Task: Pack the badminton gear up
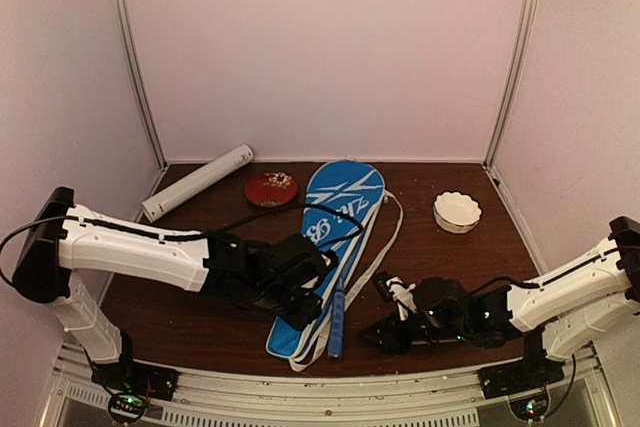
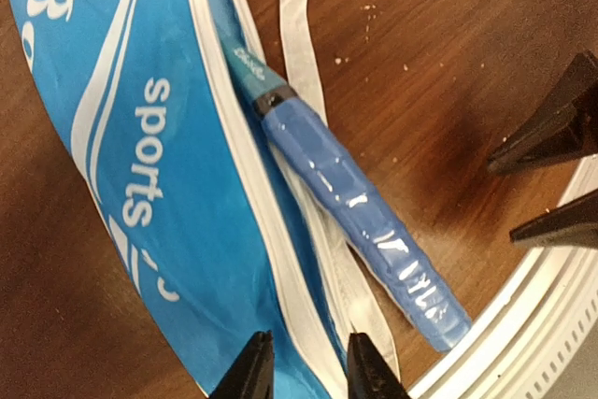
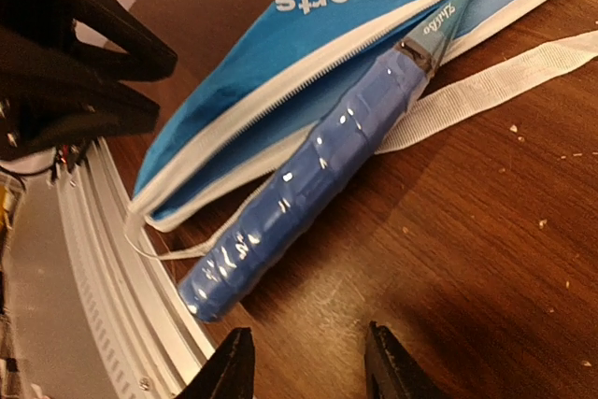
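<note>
**Clerk:** Nearest, overhead view: left tool [image 1: 300, 299] and right tool [image 1: 385, 332], both low over the table [image 1: 190, 332], one on each side of a blue racket handle [image 1: 335, 325].

**Checker:** Further back?

**Clerk:** One bag [image 1: 340, 212], blue with white lettering, lying lengthwise mid-table, its strap [image 1: 388, 242] trailing to the right. One white tube [image 1: 197, 182] at the far left, well apart from the bag. One red dish [image 1: 272, 188] and one white bowl [image 1: 457, 211], neither of them gear.

**Checker:** Left wrist view?

**Clerk:** Fingers [image 2: 250, 376] are slightly parted. The bag's white edge shows in the gap, and nothing looks clamped. The handle lies just beside that edge, with its shaft running in under the bag's open side.

**Checker:** Right wrist view?

**Clerk:** Fingers [image 3: 234, 366] are apart over bare wood and hold nothing. The butt of the handle is near them.

**Checker:** Tally?

**Clerk:** In my judgement:
- **Done:** one racket is head-first in the bag with only its handle protruding.
- **Outstanding:** push the handle home, close the bag and stow the tube.
- **Unaccounted for:** a second racket and the shuttlecocks appear in no view, and I cannot tell whether they are inside something.
</note>
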Controlling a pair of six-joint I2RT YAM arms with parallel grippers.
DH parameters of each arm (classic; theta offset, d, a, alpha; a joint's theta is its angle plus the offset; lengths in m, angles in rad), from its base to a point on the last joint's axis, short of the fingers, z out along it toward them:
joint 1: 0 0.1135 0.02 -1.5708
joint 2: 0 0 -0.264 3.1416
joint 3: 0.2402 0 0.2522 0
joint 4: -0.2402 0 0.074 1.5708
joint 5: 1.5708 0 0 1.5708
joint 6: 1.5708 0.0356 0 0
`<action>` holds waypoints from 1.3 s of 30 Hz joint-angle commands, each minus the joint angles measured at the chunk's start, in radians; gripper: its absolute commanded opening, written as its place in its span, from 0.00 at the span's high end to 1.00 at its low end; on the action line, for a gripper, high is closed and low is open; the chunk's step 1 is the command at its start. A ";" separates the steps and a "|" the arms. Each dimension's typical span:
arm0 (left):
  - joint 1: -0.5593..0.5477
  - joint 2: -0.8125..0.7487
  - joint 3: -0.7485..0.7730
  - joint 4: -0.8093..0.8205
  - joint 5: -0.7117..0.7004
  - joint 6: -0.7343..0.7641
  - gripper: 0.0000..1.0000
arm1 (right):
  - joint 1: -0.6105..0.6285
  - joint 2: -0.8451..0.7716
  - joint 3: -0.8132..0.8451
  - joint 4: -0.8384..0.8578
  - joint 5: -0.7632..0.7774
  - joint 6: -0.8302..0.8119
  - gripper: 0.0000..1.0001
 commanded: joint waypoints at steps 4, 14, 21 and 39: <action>0.003 0.150 0.178 -0.161 -0.097 0.050 0.57 | -0.065 0.054 -0.022 0.208 -0.162 0.212 0.60; -0.033 0.306 0.355 -0.337 -0.210 0.095 0.48 | -0.100 0.220 -0.094 0.516 -0.234 0.391 0.64; -0.044 0.411 0.450 -0.444 -0.256 0.107 0.47 | -0.100 0.291 -0.112 0.622 -0.247 0.445 0.65; -0.044 0.393 0.482 -0.463 -0.254 0.099 0.89 | -0.100 0.447 -0.078 0.781 -0.309 0.511 0.68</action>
